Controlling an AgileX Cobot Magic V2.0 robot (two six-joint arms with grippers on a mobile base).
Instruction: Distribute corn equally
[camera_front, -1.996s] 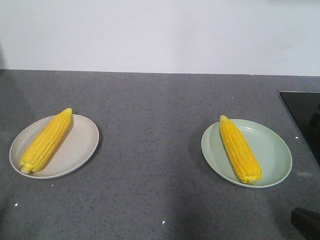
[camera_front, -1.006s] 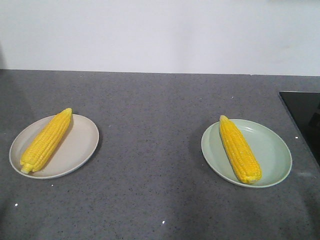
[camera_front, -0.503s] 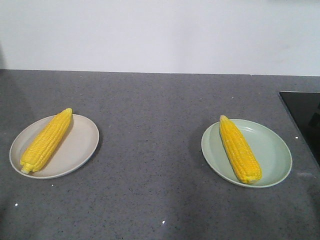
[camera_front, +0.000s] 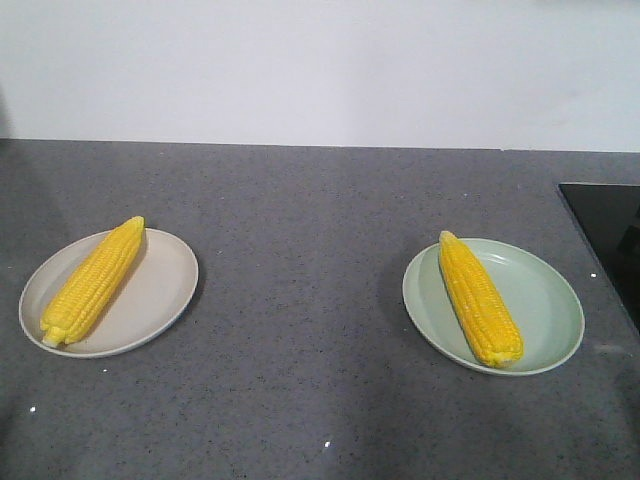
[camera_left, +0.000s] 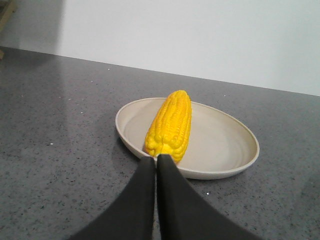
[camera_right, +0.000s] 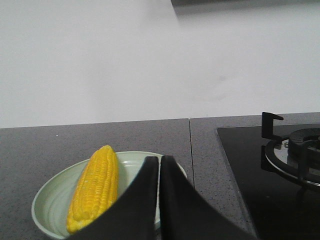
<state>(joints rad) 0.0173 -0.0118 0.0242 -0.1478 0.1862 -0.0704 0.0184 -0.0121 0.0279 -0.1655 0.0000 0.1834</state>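
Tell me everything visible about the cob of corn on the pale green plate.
The cob is bright yellow, husked and whole, with tidy rows of kernels. It tapers to a point at the far end and is blunt at the near end. It lies flat on the pale green plate, on the plate's left half, slanting from far-left to near-right. Only the plate touches it. In the right wrist view it looks glossy, perhaps plastic.
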